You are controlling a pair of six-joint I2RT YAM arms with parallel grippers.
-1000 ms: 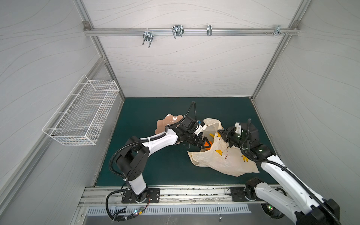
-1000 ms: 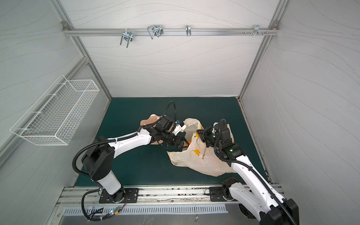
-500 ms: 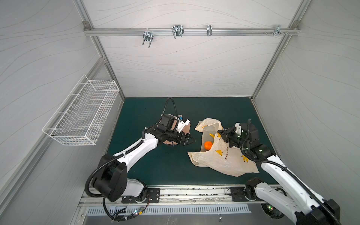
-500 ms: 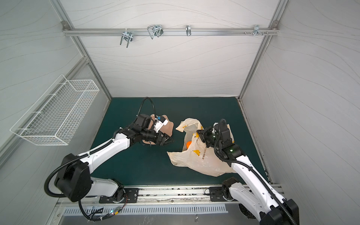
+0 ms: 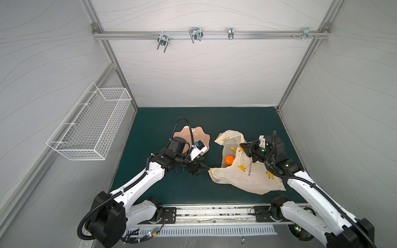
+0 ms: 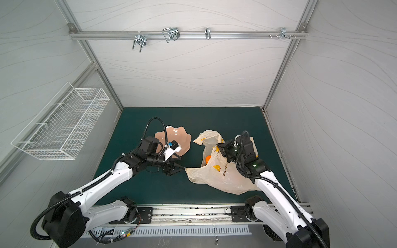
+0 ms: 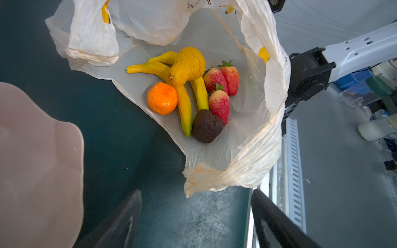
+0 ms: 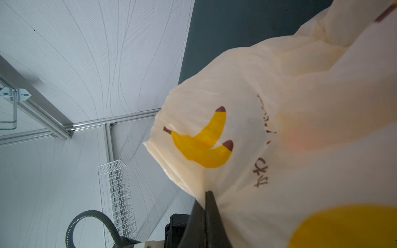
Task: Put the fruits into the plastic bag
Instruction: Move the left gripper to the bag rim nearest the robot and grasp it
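Left arm: I am seeing it reaching low across the mat (image 5: 171,189) toward the bag (image 5: 247,178), elbow extended.
Left gripper (image 5: 200,169): jaws are standing wide apart, holding nothing; the bag's twisted handle end is lying just ahead of the fingers (image 7: 120,223).
Right arm: it is bending over the bag from the right side, wrist raised.
Right gripper (image 8: 207,206): jaws are pressing together, pinching the bag's upper rim and lifting it off the mat.
Fruits (image 7: 199,92): I am finding them lying clustered inside the bag: orange (image 7: 162,98), bananas (image 7: 184,107), pear (image 7: 188,64), strawberries (image 7: 219,105), dark one (image 7: 206,126).
Bowl (image 5: 184,132): it is sitting on the mat beside the bag, apart from it, partly hidden behind the left wrist.
Room: white panels are enclosing the mat; a basket (image 5: 92,126) is hanging on the left wall; a rail (image 5: 257,36) with hooks is crossing the back.
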